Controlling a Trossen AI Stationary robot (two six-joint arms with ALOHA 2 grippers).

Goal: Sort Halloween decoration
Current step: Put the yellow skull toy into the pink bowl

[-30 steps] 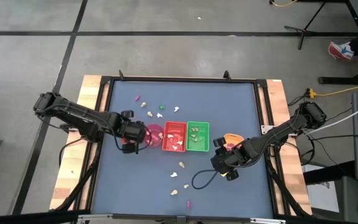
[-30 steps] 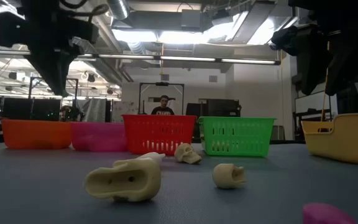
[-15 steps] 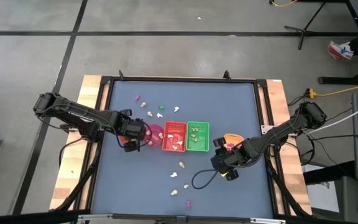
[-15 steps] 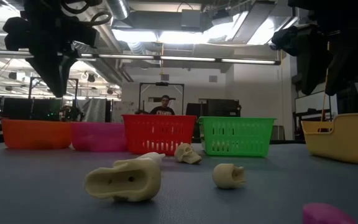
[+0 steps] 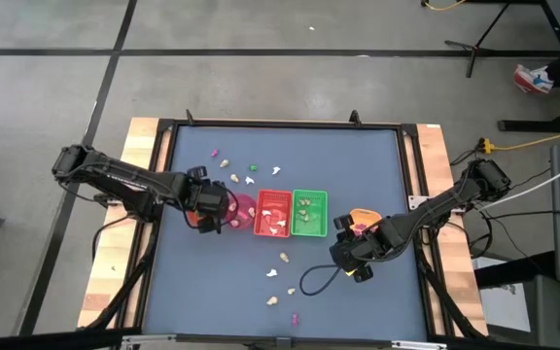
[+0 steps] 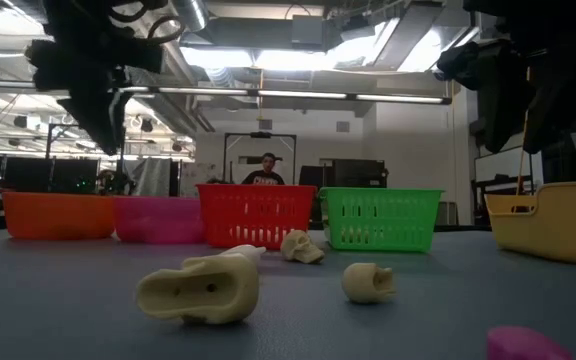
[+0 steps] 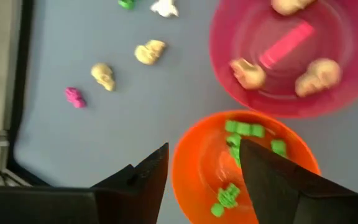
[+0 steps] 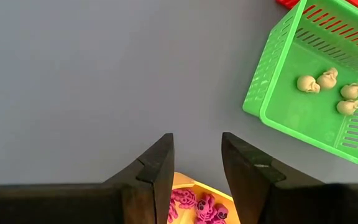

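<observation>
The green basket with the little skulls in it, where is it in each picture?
High view: the green basket sits mid-table, right of the red basket.
Low view: the green basket stands centre-right, again beside the red basket.
Left wrist view: not in it.
Right wrist view: the green basket shows at the upper right, cream skulls inside.
Shared landmark: the red basket next to it.

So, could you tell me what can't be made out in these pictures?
- Orange bowl, left wrist view: near side hidden by the left gripper; its fingers are apart.
- Yellow tray, right wrist view: mostly hidden behind the right gripper.
- Red basket, low view: contents hidden by its wall.
</observation>
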